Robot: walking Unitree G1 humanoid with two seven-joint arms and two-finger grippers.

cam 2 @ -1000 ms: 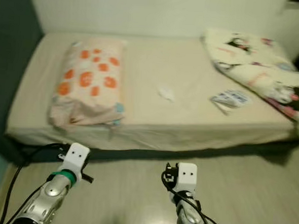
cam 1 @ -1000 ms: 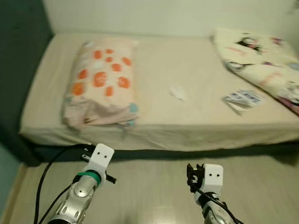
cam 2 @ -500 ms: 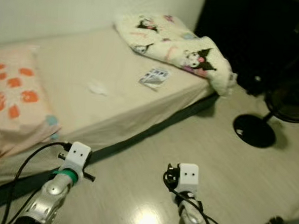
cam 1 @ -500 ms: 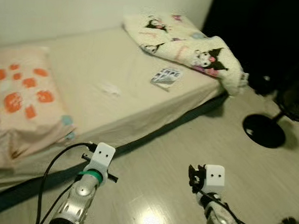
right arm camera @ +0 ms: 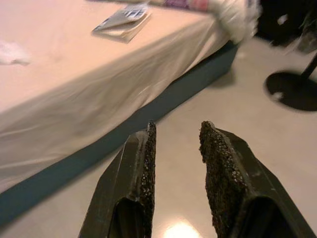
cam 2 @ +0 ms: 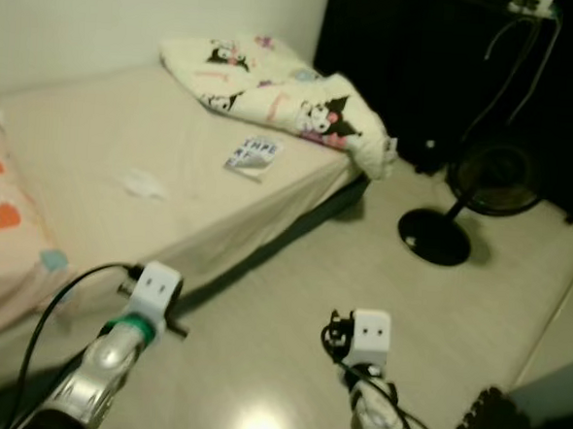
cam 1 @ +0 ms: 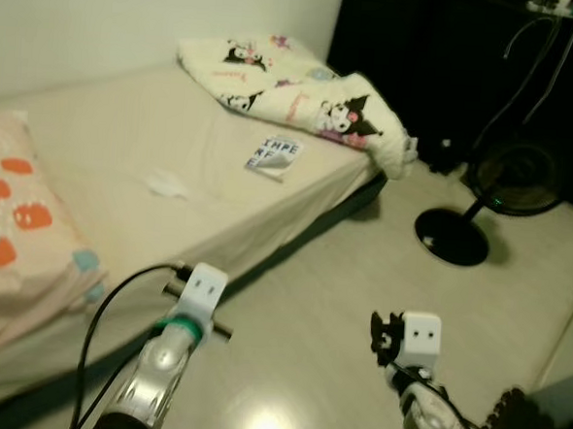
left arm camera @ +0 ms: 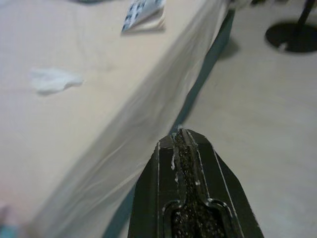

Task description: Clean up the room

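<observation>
- pillow (cam 1: 18, 227) on the bed's (cam 1: 125, 146) left: soft, bulky.
- left gripper (left arm camera: 181, 144) clenched, empty, beside the bed edge.
- tissue (cam 1: 164, 183) mid-bed: light, limp; pinch its middle.
- booklet (cam 1: 273, 156) near the blanket (cam 1: 294, 84): thin, floppy; take an edge.
- right gripper (right arm camera: 176, 136) released over the floor.

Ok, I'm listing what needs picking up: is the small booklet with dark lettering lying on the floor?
No, the small booklet with dark lettering lies on the beige mattress, near the rumpled cartoon-print blanket.

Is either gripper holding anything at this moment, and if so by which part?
Nothing is held. The left gripper is shut with nothing between its fingers; the right gripper is open and empty. Both hang over the floor beside the bed.
</observation>
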